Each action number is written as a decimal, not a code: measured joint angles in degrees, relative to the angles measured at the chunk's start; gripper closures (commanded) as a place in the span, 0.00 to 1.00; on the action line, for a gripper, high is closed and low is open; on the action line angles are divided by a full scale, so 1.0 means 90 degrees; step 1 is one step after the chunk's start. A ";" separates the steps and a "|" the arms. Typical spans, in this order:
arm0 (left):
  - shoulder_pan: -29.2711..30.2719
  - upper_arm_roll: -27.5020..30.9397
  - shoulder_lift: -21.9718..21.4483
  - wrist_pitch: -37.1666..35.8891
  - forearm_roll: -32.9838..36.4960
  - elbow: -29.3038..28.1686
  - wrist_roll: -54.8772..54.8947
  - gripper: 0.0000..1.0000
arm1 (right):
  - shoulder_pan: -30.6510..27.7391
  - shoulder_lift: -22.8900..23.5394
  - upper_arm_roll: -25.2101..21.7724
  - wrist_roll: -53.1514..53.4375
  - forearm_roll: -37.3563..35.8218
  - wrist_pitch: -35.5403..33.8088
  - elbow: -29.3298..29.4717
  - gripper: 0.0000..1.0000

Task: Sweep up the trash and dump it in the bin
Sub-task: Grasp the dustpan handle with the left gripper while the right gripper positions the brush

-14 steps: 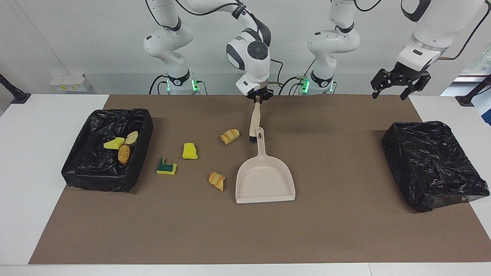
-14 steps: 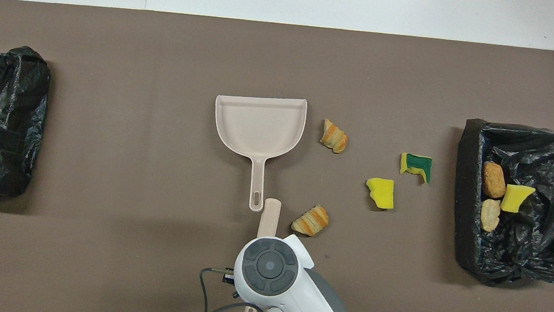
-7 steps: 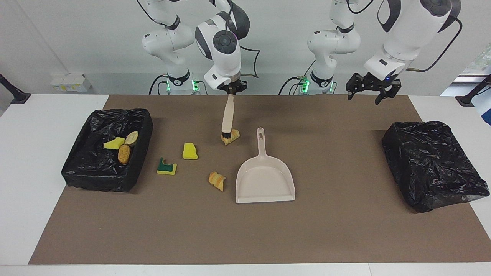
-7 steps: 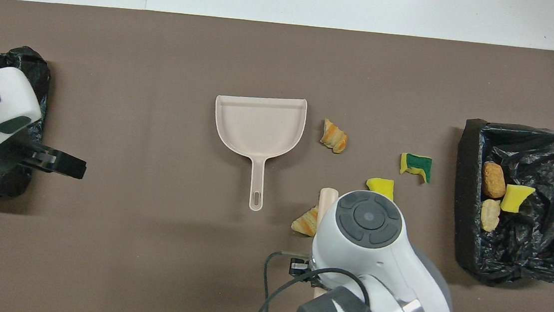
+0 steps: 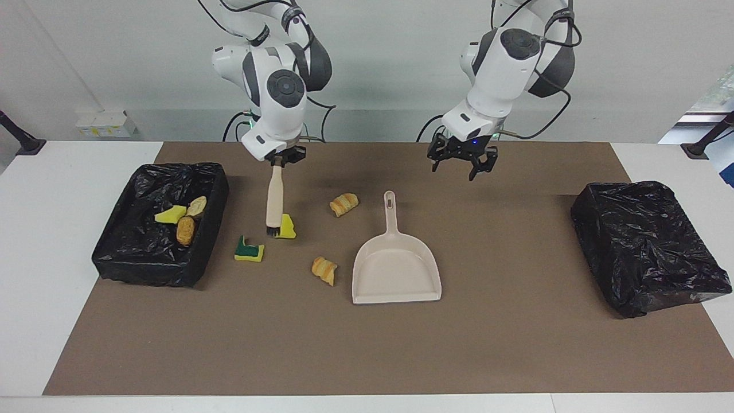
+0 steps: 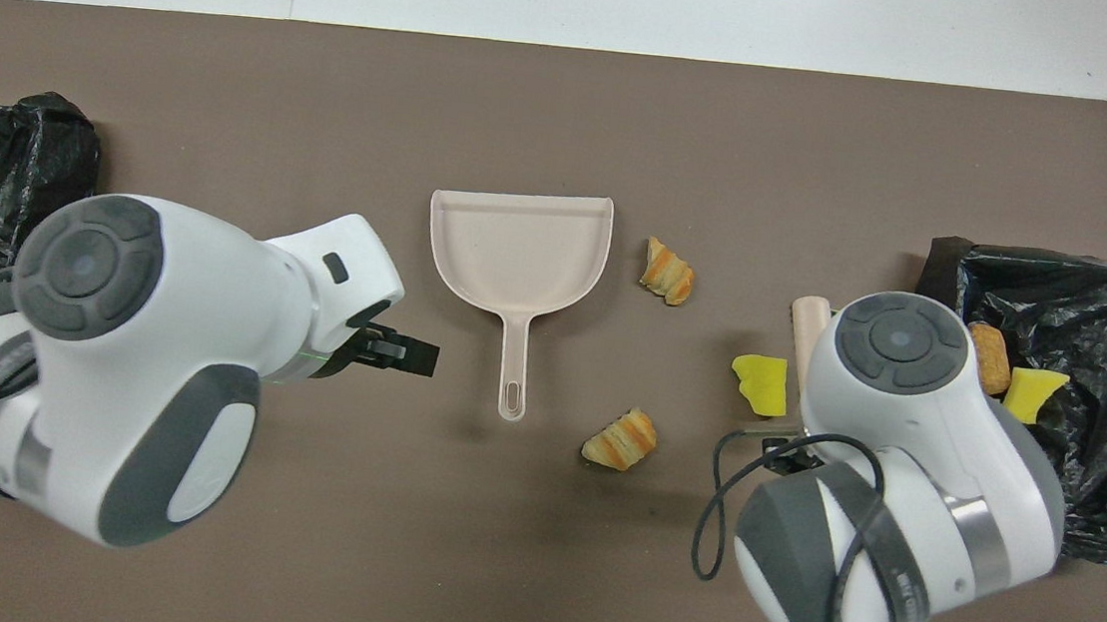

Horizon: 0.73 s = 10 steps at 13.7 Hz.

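Now brush (image 5: pixel 274 203) bristles at yellow scrap (image 5: pixel 285 226) edge, dustpan (image 5: pixel 395 269) apart

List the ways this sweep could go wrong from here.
The brush in the right gripper stands beside the yellow sponge bit, well away from the dustpan; a stroke might scatter it. The left gripper hangs open over the mat near the dustpan's handle, so the unheld pan could slide when scraps hit it.
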 measured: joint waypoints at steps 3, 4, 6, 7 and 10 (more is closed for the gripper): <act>-0.0518 0.0005 0.0935 0.1326 -0.0080 -0.0010 -0.1184 0.00 | -0.0339 0.0333 0.0001 -0.0081 -0.1078 0.0487 -0.0054 1.00; -0.0636 0.0000 0.1156 0.1521 -0.0081 0.0027 -0.1406 0.00 | -0.0448 0.0463 0.0000 -0.0081 -0.1287 0.0680 -0.0116 1.00; -0.0768 0.0005 0.1435 0.1733 -0.0081 0.0152 -0.1506 0.00 | -0.0555 0.0669 -0.0003 -0.0074 -0.1510 0.0932 -0.0249 1.00; -0.0863 0.0007 0.1554 0.1793 -0.0081 0.0250 -0.1519 0.00 | -0.0556 0.0744 0.0007 -0.0066 -0.1550 0.1051 -0.0318 1.00; -0.1024 0.0007 0.1745 0.1806 -0.0078 0.0353 -0.1387 0.00 | -0.0542 0.0845 0.0078 -0.0073 -0.1492 0.1417 -0.0470 1.00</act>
